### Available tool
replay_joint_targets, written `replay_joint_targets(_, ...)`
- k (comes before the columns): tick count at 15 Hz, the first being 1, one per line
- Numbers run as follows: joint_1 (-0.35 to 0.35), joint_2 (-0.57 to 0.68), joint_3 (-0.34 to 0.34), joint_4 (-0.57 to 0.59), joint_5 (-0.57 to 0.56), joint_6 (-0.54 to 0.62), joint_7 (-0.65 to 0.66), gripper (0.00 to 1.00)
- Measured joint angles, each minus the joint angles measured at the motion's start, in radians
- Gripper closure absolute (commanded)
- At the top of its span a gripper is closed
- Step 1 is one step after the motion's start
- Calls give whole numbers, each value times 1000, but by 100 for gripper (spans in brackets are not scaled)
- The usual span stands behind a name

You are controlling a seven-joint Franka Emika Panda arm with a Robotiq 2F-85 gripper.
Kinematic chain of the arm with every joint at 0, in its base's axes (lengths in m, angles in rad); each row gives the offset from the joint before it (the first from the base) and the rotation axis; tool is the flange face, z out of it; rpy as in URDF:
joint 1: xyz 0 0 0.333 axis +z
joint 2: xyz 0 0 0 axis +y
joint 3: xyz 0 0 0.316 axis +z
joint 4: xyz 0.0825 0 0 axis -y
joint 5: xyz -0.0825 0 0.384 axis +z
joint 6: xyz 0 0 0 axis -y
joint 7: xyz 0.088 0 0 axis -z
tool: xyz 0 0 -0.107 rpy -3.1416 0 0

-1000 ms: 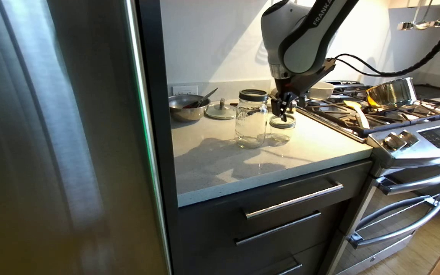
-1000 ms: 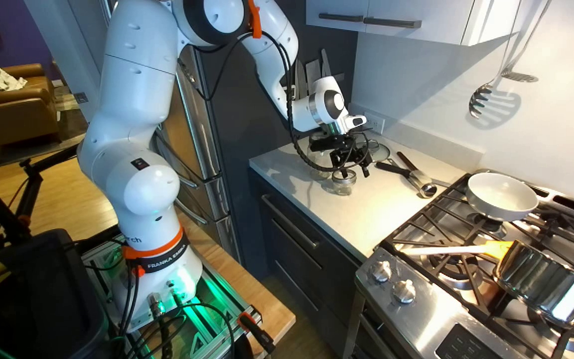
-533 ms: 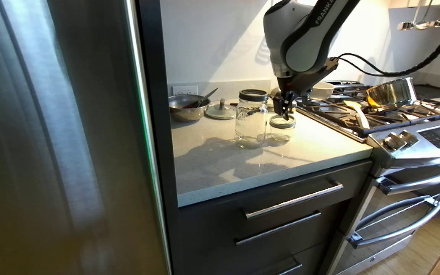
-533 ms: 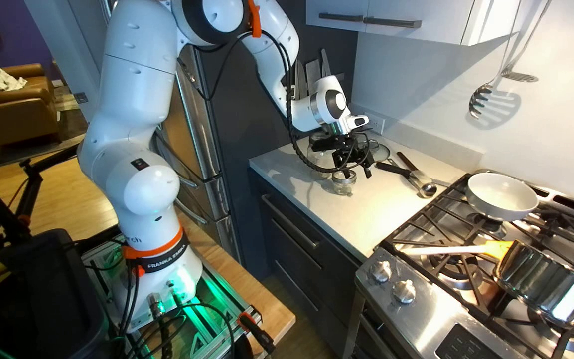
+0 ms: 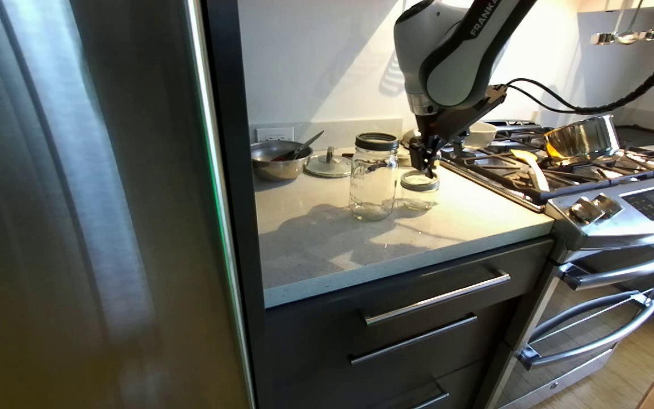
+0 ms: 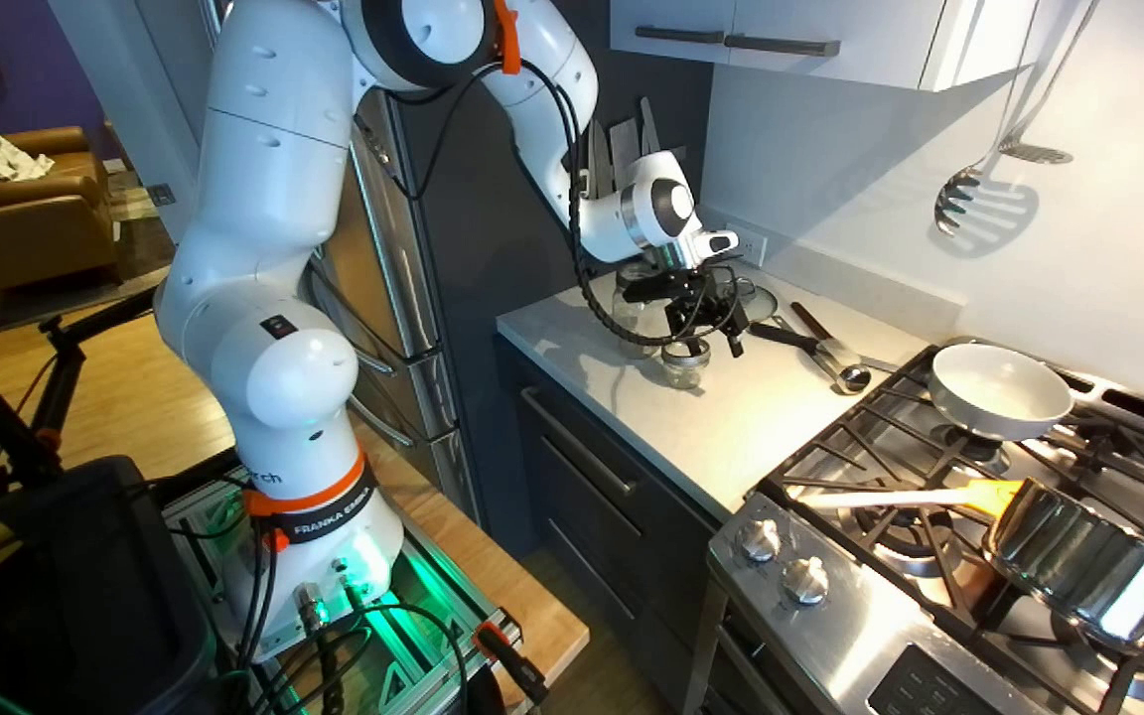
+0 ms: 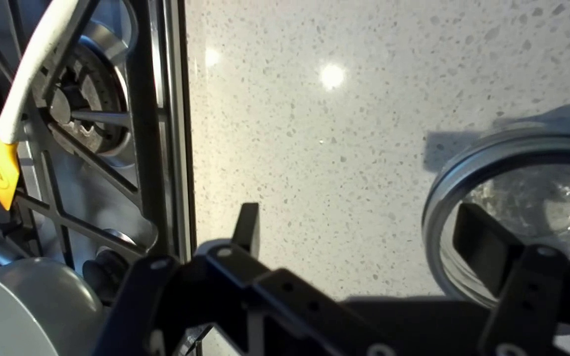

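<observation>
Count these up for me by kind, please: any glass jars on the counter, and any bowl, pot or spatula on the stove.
Glass jars: 2
Bowl: 1
Pot: 1
Spatula: 1
Total: 5

wht wall (image 5: 315, 68) stands brightly lit abv wd flr (image 5: 616, 378).

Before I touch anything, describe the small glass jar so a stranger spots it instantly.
Find the pale countertop between the fridge and the stove. On it, beside a tall jar, stands the small glass jar. It is the squat one nearer the stove, clearly shorter than its neighbour.
</observation>
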Motion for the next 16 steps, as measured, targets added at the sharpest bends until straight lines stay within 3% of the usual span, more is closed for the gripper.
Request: replay_joint_targets(16,-1,-2,-14,0,0,-7,23,0)
